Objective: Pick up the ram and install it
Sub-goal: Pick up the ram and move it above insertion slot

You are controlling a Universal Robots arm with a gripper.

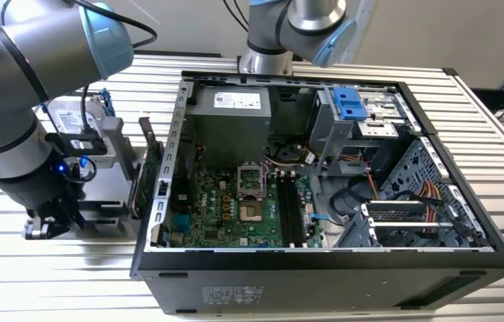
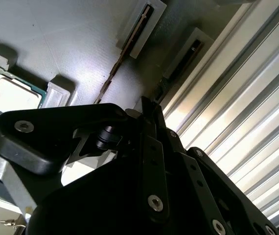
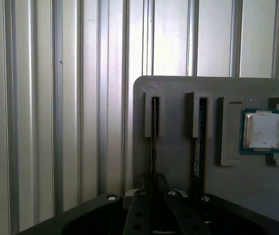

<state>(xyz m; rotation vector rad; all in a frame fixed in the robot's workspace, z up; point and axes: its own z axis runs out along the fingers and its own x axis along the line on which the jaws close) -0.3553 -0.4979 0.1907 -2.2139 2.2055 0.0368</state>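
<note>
The ram [image 3: 154, 127] is a thin stick standing edge-on in the outer slot of a grey tray [image 3: 174, 88], on the side away from the chip. My gripper [image 3: 154, 183] is down over its near end, the jaws drawn together on the strip. In the second wrist view the same ram [image 2: 182, 62] runs into my gripper [image 2: 151, 105]. In the exterior view my gripper [image 1: 45, 228] sits low over the tray [image 1: 100, 201], on the exterior view's left of the open computer case [image 1: 324, 258].
Another stick [image 3: 198, 132] stands in the neighbouring slot, and a square silver chip [image 3: 262, 130] lies beyond it. A hard drive [image 1: 78, 121] and an upright card [image 1: 145, 168] stand near the tray. The motherboard's memory slots [image 1: 289, 208] lie inside the case. The table is ribbed metal [image 3: 56, 122].
</note>
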